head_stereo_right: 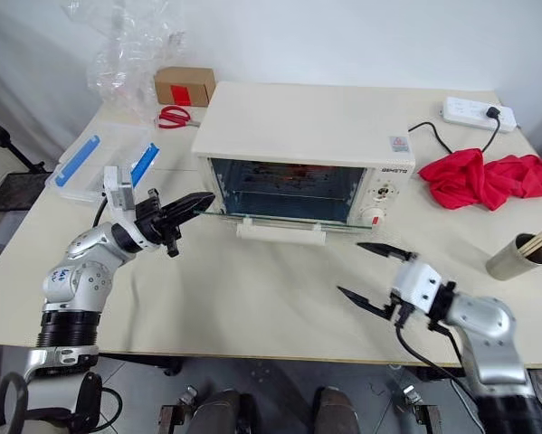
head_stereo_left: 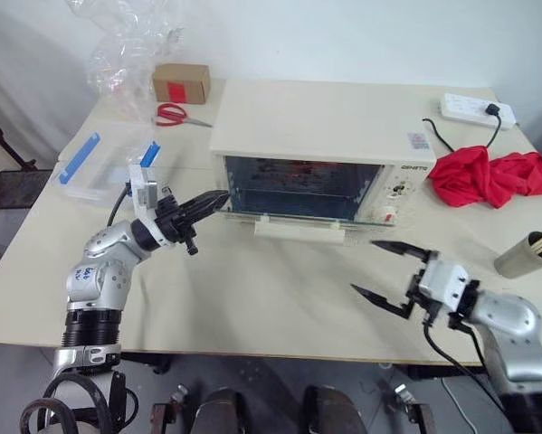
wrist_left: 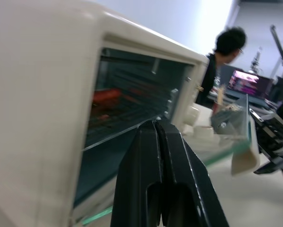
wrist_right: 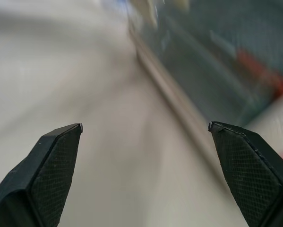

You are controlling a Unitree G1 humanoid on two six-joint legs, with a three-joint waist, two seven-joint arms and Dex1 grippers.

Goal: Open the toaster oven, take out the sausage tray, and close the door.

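Observation:
The cream-white toaster oven [head_stereo_left: 325, 122] stands mid-table. Its glass door [head_stereo_left: 293, 215] hangs partly open at a slant, the cream bar handle [head_stereo_left: 299, 231] toward me. Inside, a red sausage [wrist_left: 106, 97] shows on the rack; the sausage tray under it is hard to make out. My left gripper [head_stereo_left: 221, 197] is shut with nothing between its fingers, its tip by the oven's front left corner, just over the door's left edge. My right gripper [head_stereo_left: 363, 265] stands open over the table, in front of the oven's right end and apart from the door.
A clear plastic box with blue clips [head_stereo_left: 103, 163], red scissors [head_stereo_left: 173, 115] and a cardboard box [head_stereo_left: 182, 83] lie at the back left. A red cloth [head_stereo_left: 492, 176], a power strip [head_stereo_left: 474, 108] and a cup of sticks [head_stereo_left: 528, 256] are on the right. A person [wrist_left: 226, 47] stands beyond the table.

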